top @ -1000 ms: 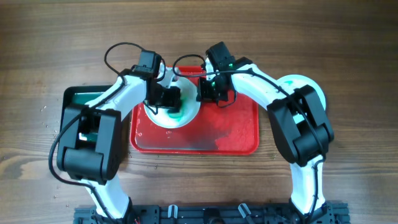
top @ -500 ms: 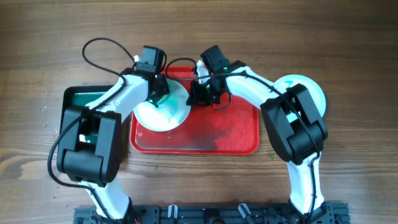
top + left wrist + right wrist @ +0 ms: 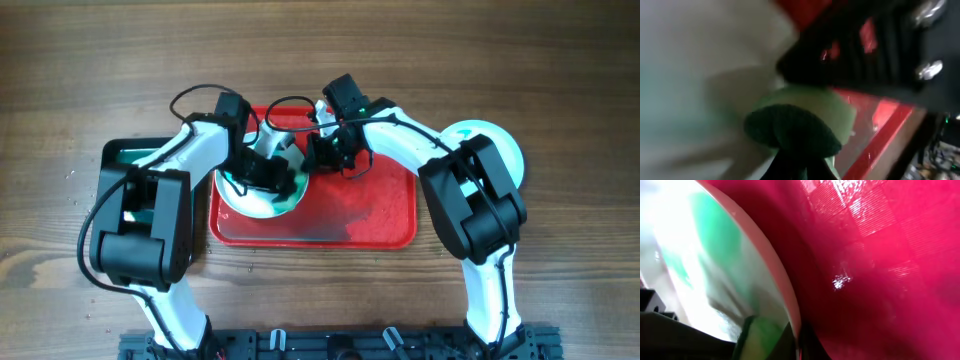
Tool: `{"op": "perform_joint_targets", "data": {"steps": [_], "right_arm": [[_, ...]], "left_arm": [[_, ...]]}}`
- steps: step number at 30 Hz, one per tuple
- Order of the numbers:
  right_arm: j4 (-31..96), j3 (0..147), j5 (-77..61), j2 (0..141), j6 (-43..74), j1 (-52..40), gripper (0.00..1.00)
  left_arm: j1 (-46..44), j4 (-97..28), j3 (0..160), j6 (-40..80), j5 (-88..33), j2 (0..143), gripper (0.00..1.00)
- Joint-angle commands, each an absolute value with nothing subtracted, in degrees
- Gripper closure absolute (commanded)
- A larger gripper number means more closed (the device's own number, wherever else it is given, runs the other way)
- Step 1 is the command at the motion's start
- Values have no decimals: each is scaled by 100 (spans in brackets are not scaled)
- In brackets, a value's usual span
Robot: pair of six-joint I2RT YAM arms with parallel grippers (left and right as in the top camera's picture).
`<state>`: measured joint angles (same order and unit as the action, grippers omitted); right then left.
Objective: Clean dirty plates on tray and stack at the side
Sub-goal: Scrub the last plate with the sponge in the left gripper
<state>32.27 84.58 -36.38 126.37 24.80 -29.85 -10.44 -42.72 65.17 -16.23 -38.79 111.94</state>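
The bench (image 3: 80, 60) is brown wood grain and fills the overhead view; nothing of the room shows beyond it. The red tray (image 3: 370, 215) lies mid-bench, its floor wet-looking and smeared dark along the near side. A black tray (image 3: 125, 155) with a green inside sits just left of it, mostly under the left arm.

One plate (image 3: 245, 195) is over the tray's left end, white with teal-green along its right rim. A second plate (image 3: 500, 140) lies on the bench right of the tray, half hidden by the right arm.

From above, the left hand (image 3: 268, 170) is over the plate and the right hand (image 3: 322, 150) is at its upper right rim, but neither grip can be read there.

The right wrist view adds that the plate (image 3: 715, 265) stands tilted off the tray (image 3: 880, 270), green smears on its face, its rim running down between that hand's fingers, which are closed on it.

The left wrist view is badly blurred. It shows the plate (image 3: 685, 75) as a pale mass at left, the tray (image 3: 885, 117) rim at right, and a dark green wad (image 3: 790, 131) backed by paler green against the plate. Whether the left hand grips the wad I cannot tell.
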Motion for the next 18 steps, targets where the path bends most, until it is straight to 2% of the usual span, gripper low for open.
{"op": "perform_joint_targets", "data": {"steps": [1, 5, 7, 10, 14, 16, 18], "right_arm": [[3197, 8477, -3795, 12726, 2532, -2971, 96], [3203, 8477, -3793, 12726, 2530, -2967, 96], [3216, 8477, -3734, 12726, 2554, -2967, 96], [3216, 8477, -3734, 12726, 2563, -2967, 96], [3208, 8477, -3730, 12726, 2569, -2963, 96], [3201, 8477, -3712, 12726, 2569, -2961, 96], [3201, 8477, -3712, 12726, 2567, -2961, 96]], "left_arm": [[-1074, -3378, 6473, -449, -2961, 11295, 96], [-1068, -2681, 6473, 1444, 86, 11295, 96], [-1057, -2700, 6473, 1981, 1463, 11295, 96], [-956, -2947, 6473, 2414, 2895, 11295, 96], [-888, -3594, 6471, 2578, 2963, 11295, 96], [-913, -4021, 6473, 2491, 2377, 11295, 96], [-958, -4250, 6473, 1356, 882, 11295, 96]]}}
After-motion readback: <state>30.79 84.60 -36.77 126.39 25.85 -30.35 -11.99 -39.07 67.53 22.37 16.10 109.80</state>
